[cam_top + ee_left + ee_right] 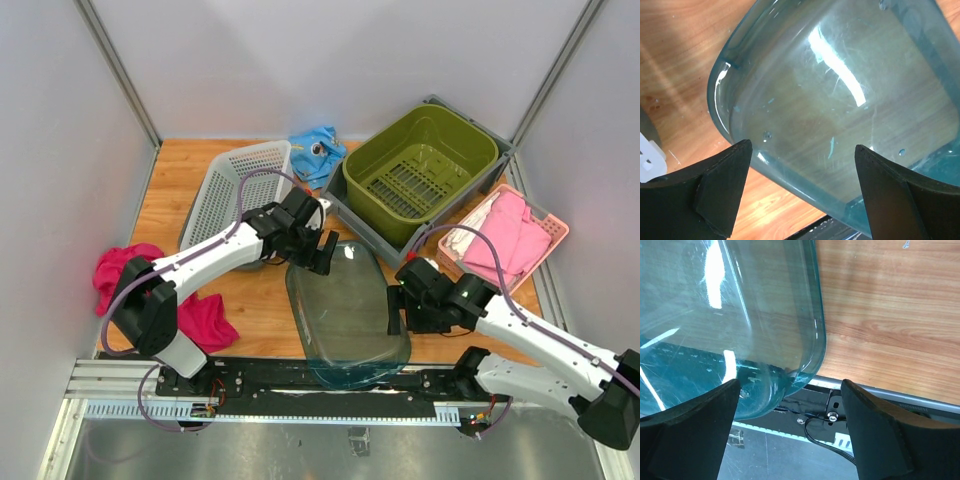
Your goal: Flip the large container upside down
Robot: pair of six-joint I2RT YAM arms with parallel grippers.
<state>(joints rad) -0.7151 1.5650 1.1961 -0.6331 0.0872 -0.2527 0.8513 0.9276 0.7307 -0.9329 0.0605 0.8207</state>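
The large container point(345, 305) is a clear blue-green plastic tub lying flat at the front middle of the table, its near end over the black rail. It fills the left wrist view point(840, 90) and the left of the right wrist view point(715, 315). My left gripper point(322, 255) is open at the tub's far left corner, its jaws spread above the tub's edge point(802, 147) and holding nothing. My right gripper point(398, 310) is open at the tub's right side, its jaws astride the near right corner point(790, 382) without gripping it.
An olive green basket point(420, 170) sits in a grey bin at the back right. A white mesh basket point(235, 195) stands at the back left, and a pink basket point(545, 225) of pink cloth at the right. A blue cloth point(318, 150) and magenta cloths point(125, 270) lie about. The rail point(250, 375) runs along the near edge.
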